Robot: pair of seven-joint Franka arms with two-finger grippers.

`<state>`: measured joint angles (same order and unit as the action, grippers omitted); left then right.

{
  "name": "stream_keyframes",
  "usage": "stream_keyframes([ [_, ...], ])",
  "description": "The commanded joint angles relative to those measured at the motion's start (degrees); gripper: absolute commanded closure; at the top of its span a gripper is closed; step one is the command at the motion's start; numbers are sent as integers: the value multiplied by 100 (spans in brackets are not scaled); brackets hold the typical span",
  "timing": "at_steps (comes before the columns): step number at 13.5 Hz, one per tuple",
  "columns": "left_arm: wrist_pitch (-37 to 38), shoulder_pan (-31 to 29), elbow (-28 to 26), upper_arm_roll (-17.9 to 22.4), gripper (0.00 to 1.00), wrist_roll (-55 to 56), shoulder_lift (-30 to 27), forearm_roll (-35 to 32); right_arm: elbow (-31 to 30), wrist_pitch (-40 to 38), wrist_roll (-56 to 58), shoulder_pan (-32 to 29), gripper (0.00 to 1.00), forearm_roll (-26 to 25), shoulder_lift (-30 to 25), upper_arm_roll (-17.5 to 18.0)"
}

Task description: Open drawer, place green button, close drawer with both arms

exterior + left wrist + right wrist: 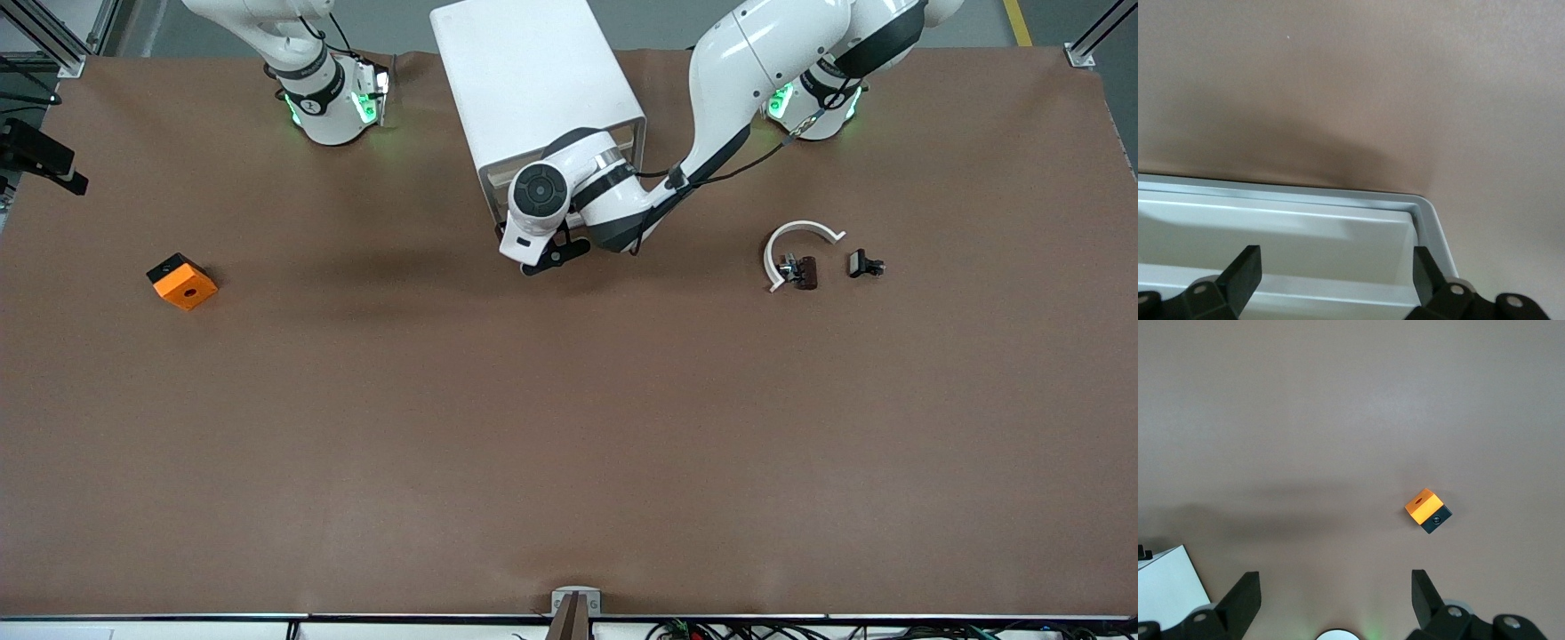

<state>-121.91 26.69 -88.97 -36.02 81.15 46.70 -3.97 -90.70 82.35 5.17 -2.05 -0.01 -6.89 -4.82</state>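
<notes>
Three steps make up this job, and as far as the views show all three look done or nearly so. The left gripper (pixel 1335 267) hangs right at the front of the white cabinet (pixel 533 80), its fingers (pixel 1245 267) spread apart and clamped on nothing. Under them the left wrist view shows the cabinet's front, its grey frame with one rounded corner and the drawer fronts inside it, so I judge the drawer shut. In the front view the arm hides the drawer, so whether it is shut cannot be told there. The button cannot be found in any view, and no green cap shows. Toward the left arm's end of the table lie only a white curved piece (pixel 796 233) and two small dark parts (pixel 805 271), one inside the curve and one just beside it. The right gripper (pixel 1335 587) waits high near its own base with its fingers apart and empty, looking down on an orange cube (pixel 1426 508) at the right arm's end. No button is left out to place, and the drawer is already closed.
</notes>
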Motion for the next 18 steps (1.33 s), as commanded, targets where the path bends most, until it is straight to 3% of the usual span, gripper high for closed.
stream_keyframes([
  [1,-60,-295,-59,16,0,32,-108,116,-202,18,19,2,0,-96,-268,52],
  [5,-61,-997,-32,16,0,-125,-179,-50,-202,88,19,3,0,-105,-260,43],
  [18,-25,-3511,-59,-2,0,-2567,-372,-2001,-334,281,19,-32,0,-87,-269,17],
])
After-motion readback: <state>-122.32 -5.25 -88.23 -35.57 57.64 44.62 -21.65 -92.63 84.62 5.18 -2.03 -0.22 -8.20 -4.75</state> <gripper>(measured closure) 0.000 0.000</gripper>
